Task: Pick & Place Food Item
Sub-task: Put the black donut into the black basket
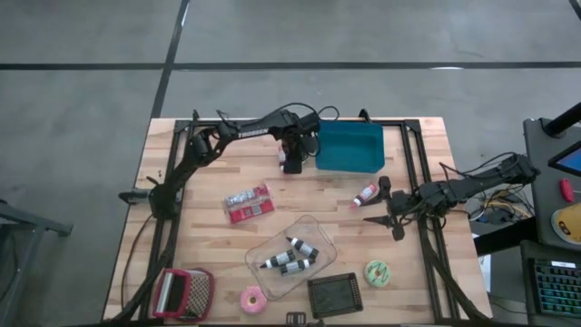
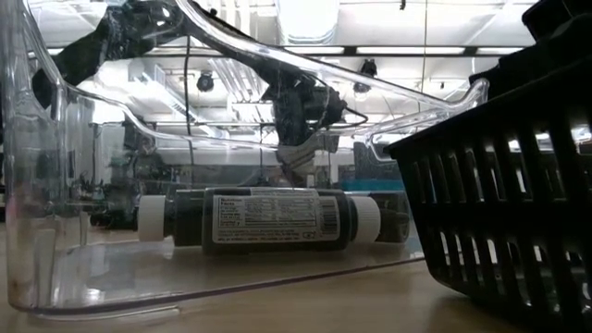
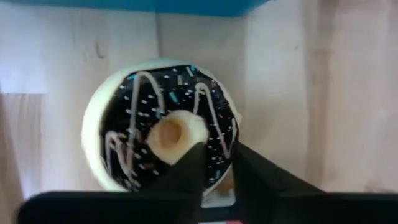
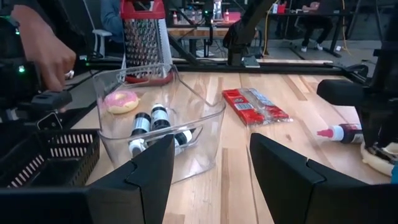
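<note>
A doughnut (image 3: pixel 158 118) with dark icing, pale stripes and a cream rim lies flat on the wooden table (image 1: pixel 209 163), just left of the blue bin (image 1: pixel 349 147). My left gripper (image 3: pixel 216 155) stands over it, pointing straight down, its fingers closed on the ring; in the high view the gripper (image 1: pixel 292 163) covers the doughnut. The right wrist view shows the doughnut's cream edge (image 4: pixel 378 158) on the table under that gripper. My right gripper (image 1: pixel 390 213) hangs open at the table's right side, holding nothing. My left gripper comes at the doughnut from above, pointing down. One finger (image 3: pixel 186 171) reaches into the centre hole and the other (image 3: pixel 252 174) stands outside the ring, so the ring's wall (image 3: pixel 219 146) is pinched between them. The doughnut lies flat on the table.
A small red-capped bottle (image 1: pixel 367 193) and a red packet (image 1: pixel 248 203) lie mid-table. Nearer stand a clear container (image 1: pixel 290 256) with dark bottles (image 2: pixel 268 219), a black basket (image 1: pixel 334 293), a grater (image 1: pixel 182 292), a pink doughnut (image 1: pixel 251 298) and a green one (image 1: pixel 377 272).
</note>
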`<state>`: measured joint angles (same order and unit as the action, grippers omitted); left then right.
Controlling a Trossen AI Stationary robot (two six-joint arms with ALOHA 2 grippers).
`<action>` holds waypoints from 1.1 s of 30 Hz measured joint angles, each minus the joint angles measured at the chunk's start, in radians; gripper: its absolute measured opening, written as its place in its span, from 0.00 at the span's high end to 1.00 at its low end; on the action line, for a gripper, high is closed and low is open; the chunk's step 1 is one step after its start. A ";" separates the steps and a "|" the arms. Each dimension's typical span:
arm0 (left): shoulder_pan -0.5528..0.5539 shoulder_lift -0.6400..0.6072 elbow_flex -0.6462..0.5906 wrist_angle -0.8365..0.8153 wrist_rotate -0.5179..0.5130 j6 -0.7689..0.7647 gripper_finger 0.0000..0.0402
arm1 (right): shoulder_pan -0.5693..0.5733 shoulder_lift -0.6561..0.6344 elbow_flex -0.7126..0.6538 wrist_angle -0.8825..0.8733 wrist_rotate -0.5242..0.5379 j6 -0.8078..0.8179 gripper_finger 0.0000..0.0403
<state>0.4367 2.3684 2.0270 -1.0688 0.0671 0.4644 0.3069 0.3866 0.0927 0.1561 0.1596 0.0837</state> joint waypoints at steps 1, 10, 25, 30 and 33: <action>-0.002 -0.001 0.000 -0.003 0.003 0.000 0.85 | 0.000 0.000 0.003 -0.002 0.000 0.000 0.48; -0.009 -0.001 -0.035 -0.056 0.038 0.027 0.99 | 0.000 0.000 0.019 -0.020 0.000 -0.001 0.48; -0.023 -0.014 -0.043 -0.065 0.018 0.070 0.85 | 0.000 0.001 0.019 -0.023 0.000 -0.005 0.48; -0.043 -0.014 -0.043 -0.061 0.015 0.113 0.67 | 0.000 0.001 0.019 -0.026 0.000 -0.009 0.48; -0.052 -0.014 -0.043 -0.035 -0.009 0.127 0.57 | 0.000 0.000 0.019 -0.027 0.000 -0.008 0.48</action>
<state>0.3847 2.3543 1.9835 -1.1038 0.0581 0.5915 0.3071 0.3868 0.1120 0.1293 0.1596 0.0757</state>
